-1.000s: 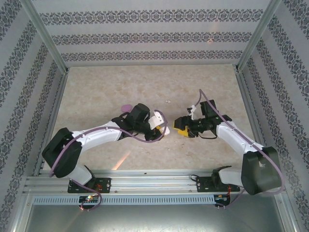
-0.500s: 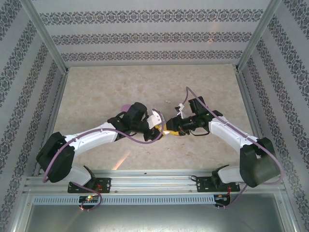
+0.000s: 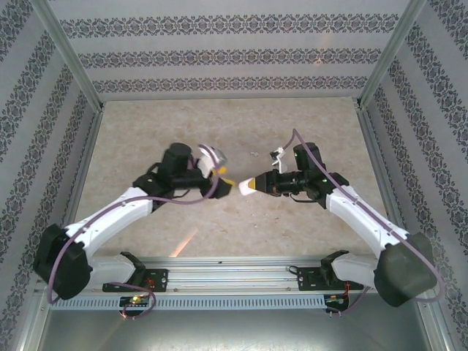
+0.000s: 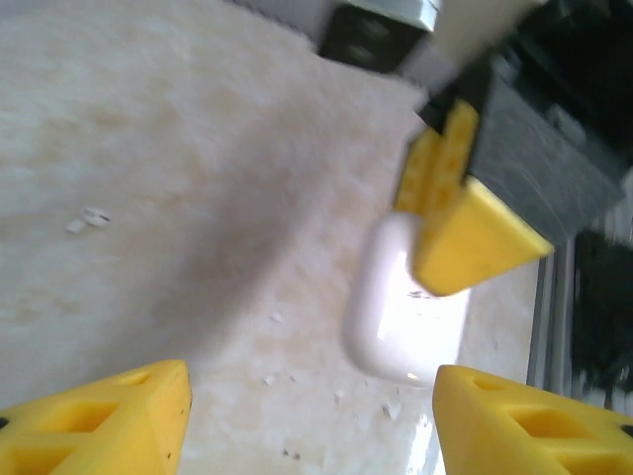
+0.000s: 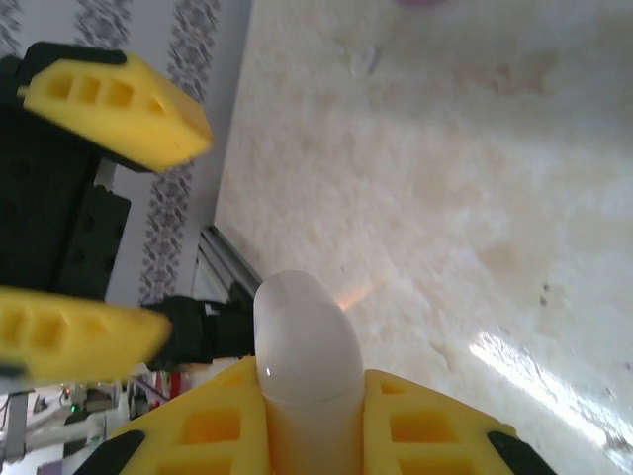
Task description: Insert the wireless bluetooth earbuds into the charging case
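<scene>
The right end effector (image 3: 252,186) is pressed in on the white charging case (image 5: 302,336), pinching it by one end so that the rounded other end juts out past its yellow fingertips, over the middle of the worktop (image 3: 307,131) and, by the look of both wrist views, clear of the surface. Facing it nose to nose, the left end effector (image 3: 224,186) stands spread, its fingers drawn back from the case and touching nothing. Held out end-on like this, the case seems to be offered between the arms, most likely so that one arm can steady it while the other works on the lid or feeds it. The case looks closed, its shell smooth and unbroken. Whether anything sits inside cannot be told. The earbuds cannot be made out with any certainty. A pale speck (image 3: 255,154) on the bare worktop just beyond the two end effectors, toward the far edge, may be one, but it is too small to say.
</scene>
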### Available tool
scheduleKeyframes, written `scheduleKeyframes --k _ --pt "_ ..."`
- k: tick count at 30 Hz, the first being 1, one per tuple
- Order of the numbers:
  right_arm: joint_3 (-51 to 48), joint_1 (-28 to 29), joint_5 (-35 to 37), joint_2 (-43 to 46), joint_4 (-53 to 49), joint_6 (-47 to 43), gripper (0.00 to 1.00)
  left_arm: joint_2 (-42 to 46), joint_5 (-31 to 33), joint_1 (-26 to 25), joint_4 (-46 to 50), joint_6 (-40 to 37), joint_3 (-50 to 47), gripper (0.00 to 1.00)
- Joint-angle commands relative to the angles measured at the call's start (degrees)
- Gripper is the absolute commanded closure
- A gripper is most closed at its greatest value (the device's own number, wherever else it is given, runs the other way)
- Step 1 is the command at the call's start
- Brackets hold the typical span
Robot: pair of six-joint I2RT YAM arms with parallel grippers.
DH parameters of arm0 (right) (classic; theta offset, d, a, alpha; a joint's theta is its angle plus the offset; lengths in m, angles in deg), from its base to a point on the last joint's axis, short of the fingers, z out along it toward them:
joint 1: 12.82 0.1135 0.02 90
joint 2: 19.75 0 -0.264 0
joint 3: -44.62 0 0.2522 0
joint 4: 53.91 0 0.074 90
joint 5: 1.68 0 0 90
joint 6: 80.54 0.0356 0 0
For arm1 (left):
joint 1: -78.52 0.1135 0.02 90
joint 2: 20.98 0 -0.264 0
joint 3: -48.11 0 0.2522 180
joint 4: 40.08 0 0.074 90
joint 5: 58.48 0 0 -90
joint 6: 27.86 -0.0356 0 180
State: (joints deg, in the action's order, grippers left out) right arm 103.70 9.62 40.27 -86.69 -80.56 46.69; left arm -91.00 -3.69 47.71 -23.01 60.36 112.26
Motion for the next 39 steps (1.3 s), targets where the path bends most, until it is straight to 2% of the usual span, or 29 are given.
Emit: scheduleKeyframes --k 1,6,12,18,25,34,39 --pt "-1.3 1.5 4.5 2.6 12.2 3.3 0.97 4.5 -6.6 3.7 -1.7 9.0 1.2 0.35" --pt "1.5 4.9 7.6 2.2 20.5 2.8 0.98 7.9 -11.0 5.3 -4.0 17.2 1.4 0.35" --pt "2.4 5.7 5.4 -2.0 39.4 11.6 0.99 9.2 -16.0 6.7 -18.0 31.2 -1.3 0.35" --pt "3.9 6.8 4.6 -4.3 45.5 15.0 0.99 7.0 -20.2 8.3 -27.1 39.7 -0.9 0.46" --pt "3.1 7.5 6.4 -2.5 46.9 14.9 1.00 4.5 -20.1 8.7 -29.0 43.1 -0.2 0.49" --pt "1.7 7.7 9.5 0.6 45.1 13.3 1.00 3.9 -16.5 9.3 -19.6 40.4 2.3 0.55" --pt "2.0 8.3 9.0 0.4 45.3 13.4 1.00 4.3 -16.2 9.3 -23.3 41.8 1.3 0.55"
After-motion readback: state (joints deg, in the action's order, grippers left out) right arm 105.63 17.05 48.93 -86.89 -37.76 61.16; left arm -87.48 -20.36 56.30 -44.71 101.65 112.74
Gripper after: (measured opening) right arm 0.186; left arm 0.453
